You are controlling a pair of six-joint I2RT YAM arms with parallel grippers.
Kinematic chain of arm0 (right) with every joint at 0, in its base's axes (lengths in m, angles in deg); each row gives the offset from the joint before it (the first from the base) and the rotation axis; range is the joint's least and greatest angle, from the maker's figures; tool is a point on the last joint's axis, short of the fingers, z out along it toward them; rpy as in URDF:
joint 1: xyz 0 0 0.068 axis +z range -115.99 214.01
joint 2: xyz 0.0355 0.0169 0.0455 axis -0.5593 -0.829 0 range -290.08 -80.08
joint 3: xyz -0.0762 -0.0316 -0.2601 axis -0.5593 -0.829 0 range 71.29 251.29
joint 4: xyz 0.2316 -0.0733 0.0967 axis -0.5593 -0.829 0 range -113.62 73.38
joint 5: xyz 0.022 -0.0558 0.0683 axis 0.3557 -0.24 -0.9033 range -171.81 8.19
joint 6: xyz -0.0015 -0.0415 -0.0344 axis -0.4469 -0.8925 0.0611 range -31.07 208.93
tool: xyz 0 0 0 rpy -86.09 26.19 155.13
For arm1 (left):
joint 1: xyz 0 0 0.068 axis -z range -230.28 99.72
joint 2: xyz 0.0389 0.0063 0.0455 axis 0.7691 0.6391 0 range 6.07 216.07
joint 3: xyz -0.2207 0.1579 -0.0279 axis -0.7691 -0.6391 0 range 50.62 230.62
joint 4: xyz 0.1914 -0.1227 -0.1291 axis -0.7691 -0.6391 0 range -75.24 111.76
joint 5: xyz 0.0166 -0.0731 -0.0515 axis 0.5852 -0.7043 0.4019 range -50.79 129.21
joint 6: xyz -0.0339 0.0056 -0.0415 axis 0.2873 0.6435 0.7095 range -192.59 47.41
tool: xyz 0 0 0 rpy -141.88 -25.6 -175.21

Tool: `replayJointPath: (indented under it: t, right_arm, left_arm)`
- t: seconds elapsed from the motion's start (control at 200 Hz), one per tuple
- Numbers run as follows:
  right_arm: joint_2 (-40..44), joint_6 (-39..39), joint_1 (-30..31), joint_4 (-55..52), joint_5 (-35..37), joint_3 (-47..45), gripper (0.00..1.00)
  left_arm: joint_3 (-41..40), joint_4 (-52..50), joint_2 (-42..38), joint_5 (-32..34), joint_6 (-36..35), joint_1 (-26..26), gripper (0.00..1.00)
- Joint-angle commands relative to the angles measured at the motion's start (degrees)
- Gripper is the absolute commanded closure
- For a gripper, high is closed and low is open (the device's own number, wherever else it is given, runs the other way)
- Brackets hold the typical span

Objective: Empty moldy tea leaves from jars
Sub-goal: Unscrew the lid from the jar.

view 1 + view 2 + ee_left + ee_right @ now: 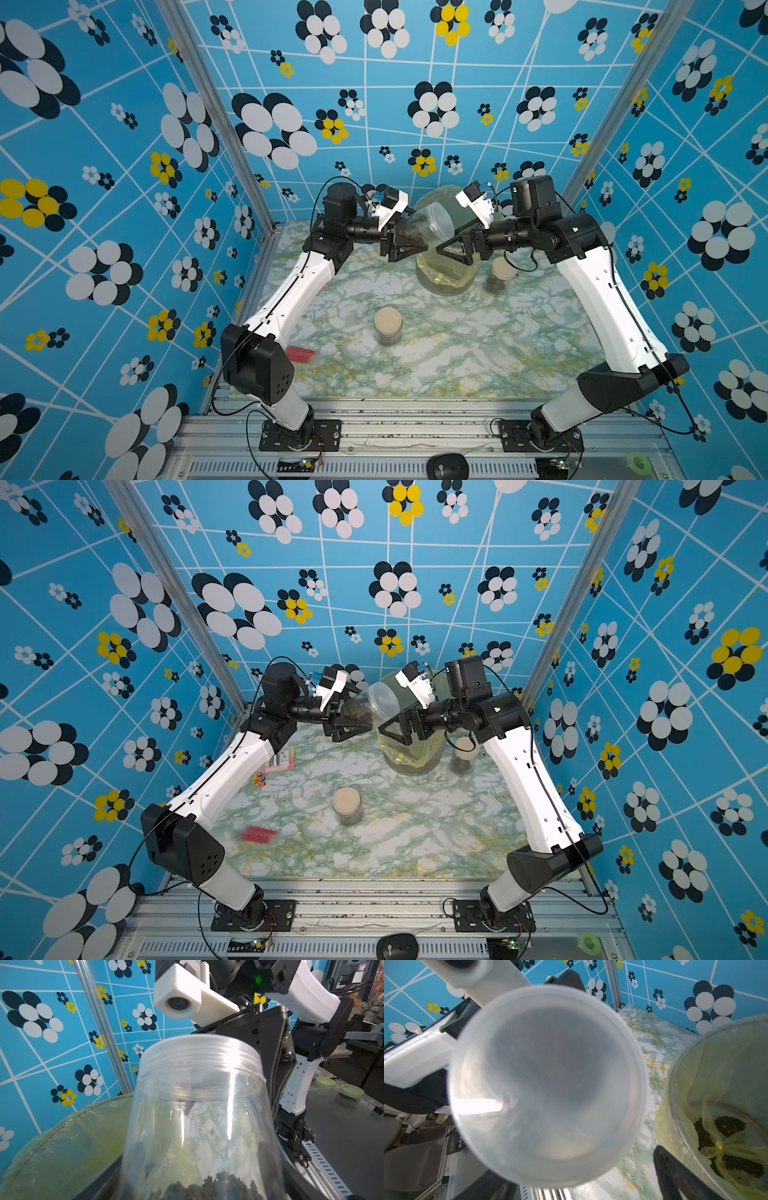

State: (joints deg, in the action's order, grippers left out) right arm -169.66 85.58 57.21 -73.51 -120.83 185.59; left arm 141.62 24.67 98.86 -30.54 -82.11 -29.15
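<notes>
Blue flower-print walls all round, green-veined marble desk (436, 357) below. Far left: flat red thing (258, 834), blurry, can't tell what it is; in a top view my left arm hides half of it. Card packet (281, 759) and small orange bit (259, 780) lie by my left forearm, too small to read.

My left fingers (409, 243) are clamped on the held jar (424, 224), which lies on its side up off the desk, lid end toward my right arm. Moldy tea leaves (409, 237) sit as a dark mass at the gripped end. The left wrist view catches them only at the frame edge, with the jar base cut off.

Translucent lid (546, 1084) is on the mouth and fills the right wrist view, hiding the jar behind it. Mid-desk: beige-lid jar (387, 326), upright, alone, contents hard to make out.

My right fingers (446, 248) are spread wide just beside the lid, holding nothing. Only one finger is clear in the right wrist view, with a gap to the lid rim.

Bin (451, 286) stands near the lid end, its rim partly covered in both top views. Dark leaves (724, 1126) lie in its yellow bag (708, 1076). Right: second beige-lid jar (500, 272), upright just beside the bin, dark inside, a cable crossing it.
</notes>
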Motion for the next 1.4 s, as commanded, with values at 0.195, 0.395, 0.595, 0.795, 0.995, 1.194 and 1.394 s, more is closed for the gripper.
replayJointPath:
  t: [0.195,0.395,0.595,0.795,0.995,1.194,1.394]
  right_arm:
    - [9.3,20.8,0.0,9.1,0.4,-8.3,0.01]
    - [9.9,31.1,0.0,8.8,2.5,-8.4,0.01]
    - [8.9,36.0,0.0,8.6,2.7,-6.1,0.01]
    - [5.3,37.6,0.0,5.8,2.0,-2.2,0.01]
    - [2.0,36.7,0.0,3.3,2.5,2.4,0.01]
    - [-0.4,36.1,-0.1,2.2,2.7,6.7,0.01]
    - [-2.3,35.7,-0.2,0.6,3.2,10.0,0.01]
  left_arm:
    - [-9.4,10.9,-6.8,12.1,-8.0,0.2,0.43]
    - [-16.3,19.9,-9.4,22.6,-16.0,2.4,0.43]
    - [-22.4,30.7,-10.2,33.8,-24.9,5.3,0.43]
    - [-26.1,41.7,-9.4,40.9,-30.4,7.6,0.43]
    - [-27.2,46.9,-9.0,42.9,-32.4,8.7,0.43]
    - [-26.9,45.0,-9.1,42.3,-34.4,9.8,0.43]
    - [-27.3,44.1,-8.7,42.4,-35.6,10.2,0.43]
